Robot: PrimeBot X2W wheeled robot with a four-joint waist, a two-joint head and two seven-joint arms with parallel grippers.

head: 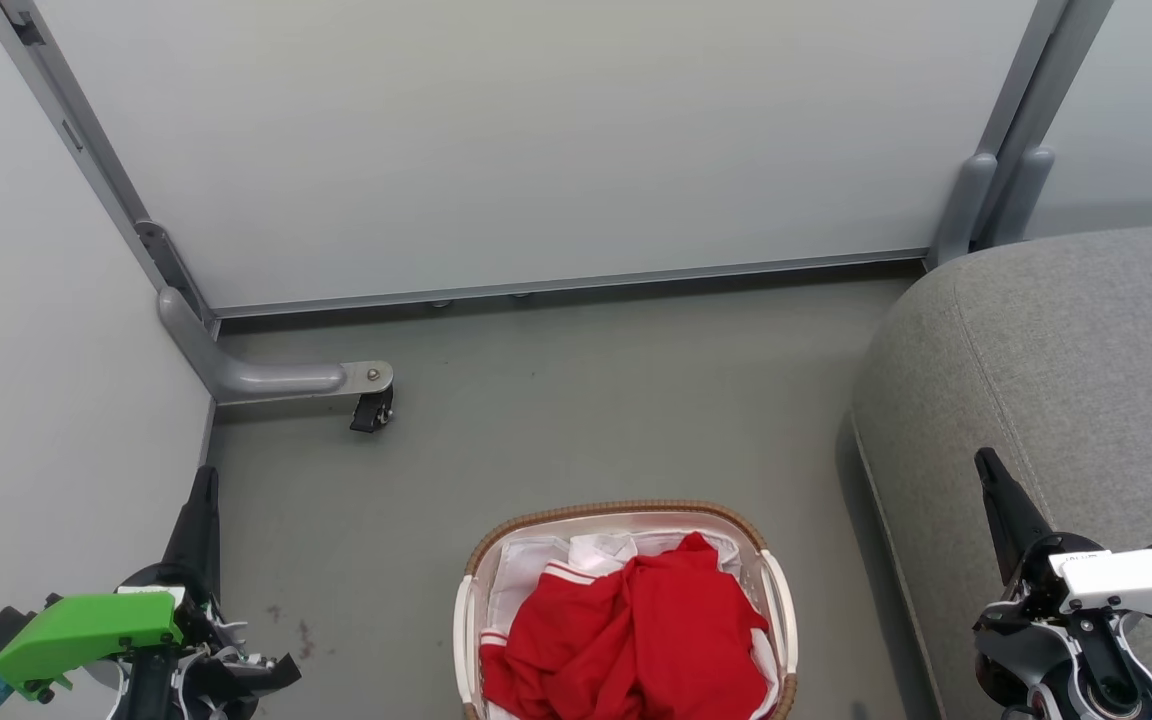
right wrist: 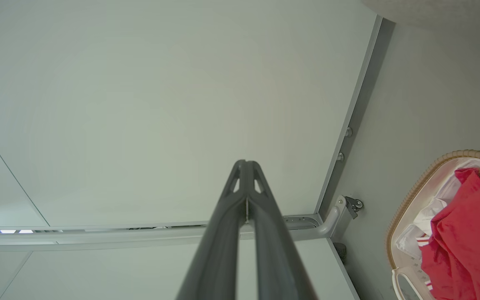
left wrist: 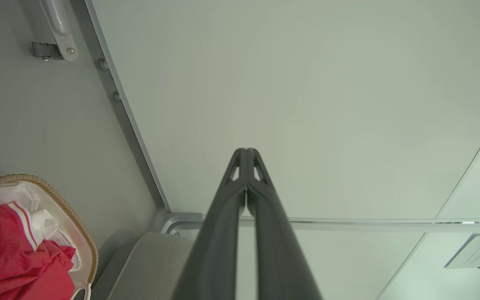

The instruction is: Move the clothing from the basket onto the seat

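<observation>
The red clothing lies bunched in the white basket with a brown woven rim, at the bottom middle of the head view on the floor. The clothing and basket also appear at the lower left of the left wrist view, and the clothing in the basket at the right of the right wrist view. The grey seat stands at the right. My left gripper is shut and empty, left of the basket. My right gripper is shut and empty, over the seat's edge.
White partition panels with grey metal frames close the back and left. A grey partition foot with a black caster juts onto the floor beyond the basket. A corner of the seat sits beside the basket.
</observation>
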